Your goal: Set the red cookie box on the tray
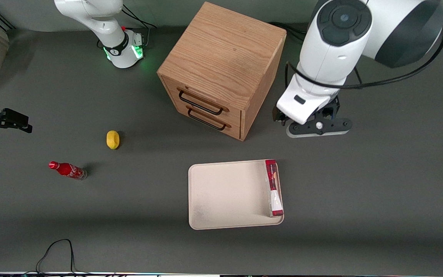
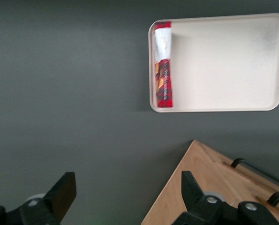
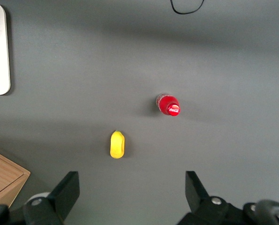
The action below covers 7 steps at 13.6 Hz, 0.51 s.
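Black thin cable [image 1: 58,252] loops on the dark grey counter [image 1: 360,215] closest to the front camera. Next comes the flat pale cream tray [image 1: 225,192] with rounded corners and a low rim. Inside it lies the long, slim red cookie box [image 1: 273,187], flat and touching the rim on the side toward the working arm's end of the counter. It has a white patch and a cookie picture on it, and nothing is holding it.

Toward the parked arm's end of the counter, a small red soda bottle [image 1: 67,170] stands tipped in the front view, and a little yellow lump [image 1: 112,139] sits a bit farther from the camera, near the bottle but apart from it.

Farther still is the big wooden drawer cabinet [image 1: 221,69] with two drawers and black handles. Beside it, toward the working arm's end, hangs the white arm's end effector [image 2: 125,194], up above the counter and well apart from the tray. Its two black fingers [image 2: 62,192] are spread wide with nothing between them.
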Motion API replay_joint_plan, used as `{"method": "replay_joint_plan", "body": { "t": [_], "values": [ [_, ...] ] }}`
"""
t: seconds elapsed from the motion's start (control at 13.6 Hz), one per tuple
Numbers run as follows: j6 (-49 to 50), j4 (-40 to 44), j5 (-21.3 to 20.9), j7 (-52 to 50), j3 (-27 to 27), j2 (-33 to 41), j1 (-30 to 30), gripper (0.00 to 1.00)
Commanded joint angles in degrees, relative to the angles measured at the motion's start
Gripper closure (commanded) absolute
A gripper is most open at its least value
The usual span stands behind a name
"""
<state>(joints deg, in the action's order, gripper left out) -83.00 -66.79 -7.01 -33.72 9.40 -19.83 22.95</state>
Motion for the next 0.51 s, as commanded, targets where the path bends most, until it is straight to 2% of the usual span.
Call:
{"method": "replay_joint_plan", "body": {
  "t": [0.0, 0.22, 0.44],
  "values": [
    [-6.79, -19.45, 0.60, 4.79, -0.09, 12.05, -5.26, 0.00],
    [-11.21, -33.02, 1.56, 13.73, -0.44, 21.74, -12.81, 0.00],
    [-10.86, -34.81, 3.66, 24.28, -0.44, 24.39, -22.30, 0.00]
  ]
}}
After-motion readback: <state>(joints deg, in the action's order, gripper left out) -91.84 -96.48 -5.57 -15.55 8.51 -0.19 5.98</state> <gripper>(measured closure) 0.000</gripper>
